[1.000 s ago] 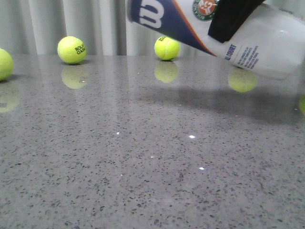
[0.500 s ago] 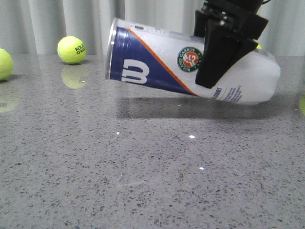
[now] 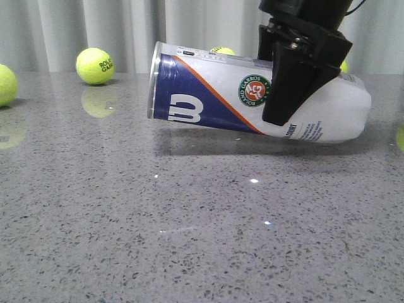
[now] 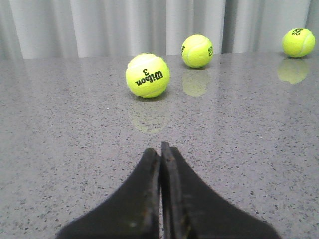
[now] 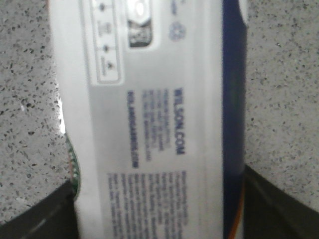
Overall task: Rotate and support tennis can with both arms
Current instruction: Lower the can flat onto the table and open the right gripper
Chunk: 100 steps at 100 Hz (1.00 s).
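The tennis can (image 3: 208,95) lies almost level just above the grey tabletop (image 3: 189,221), its metal rim (image 3: 153,81) pointing left and slightly raised. Its white end is low at the right, and I cannot tell whether it touches the table. My right gripper (image 3: 284,101) comes down from above and is shut on the can's white part beside the round emblem. In the right wrist view the can (image 5: 149,124) fills the gap between the black fingers (image 5: 40,214). My left gripper (image 4: 160,152) is shut on nothing, low over the table, and does not show in the front view.
Yellow-green tennis balls sit at the back of the table: one (image 3: 95,65) at the left, one (image 3: 5,84) at the left edge, one (image 3: 221,50) peeking over the can. Three balls (image 4: 147,75), (image 4: 197,50), (image 4: 298,42) lie ahead of the left gripper. A grey curtain hangs behind.
The right gripper has brought the can down from the top of the view to just above the table and turned it closer to level. In the last half second it sank slightly.
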Each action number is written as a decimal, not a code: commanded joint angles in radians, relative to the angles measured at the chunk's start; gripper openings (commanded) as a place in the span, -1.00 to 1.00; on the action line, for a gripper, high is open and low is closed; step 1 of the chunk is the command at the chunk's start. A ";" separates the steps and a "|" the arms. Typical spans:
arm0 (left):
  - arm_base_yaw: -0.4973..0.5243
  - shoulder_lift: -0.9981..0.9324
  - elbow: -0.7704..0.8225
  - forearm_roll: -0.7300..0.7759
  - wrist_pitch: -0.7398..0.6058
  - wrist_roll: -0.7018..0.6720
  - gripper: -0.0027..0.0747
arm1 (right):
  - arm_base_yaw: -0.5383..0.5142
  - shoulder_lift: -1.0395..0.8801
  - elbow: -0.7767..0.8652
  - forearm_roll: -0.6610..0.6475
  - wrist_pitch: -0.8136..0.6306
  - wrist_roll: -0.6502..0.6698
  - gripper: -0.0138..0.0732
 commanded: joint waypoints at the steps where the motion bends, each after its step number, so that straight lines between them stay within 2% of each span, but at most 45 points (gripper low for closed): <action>1: 0.001 -0.039 0.048 -0.005 -0.077 -0.009 -0.99 | 0.001 -0.042 -0.032 0.007 -0.024 -0.011 0.57; 9: 0.001 -0.039 0.048 -0.005 -0.077 -0.009 -0.99 | 0.001 -0.042 -0.032 0.007 -0.024 -0.011 0.79; 15: 0.001 -0.039 0.048 -0.005 -0.077 -0.009 -0.99 | 0.001 -0.042 -0.032 0.007 -0.024 -0.011 0.85; 75: 0.001 -0.039 0.048 -0.005 -0.077 -0.009 -0.99 | 0.001 -0.043 -0.056 0.007 -0.023 -0.011 0.85; 100: 0.001 -0.039 0.048 -0.005 -0.077 -0.009 -0.99 | 0.001 -0.044 -0.172 0.007 0.106 0.002 0.82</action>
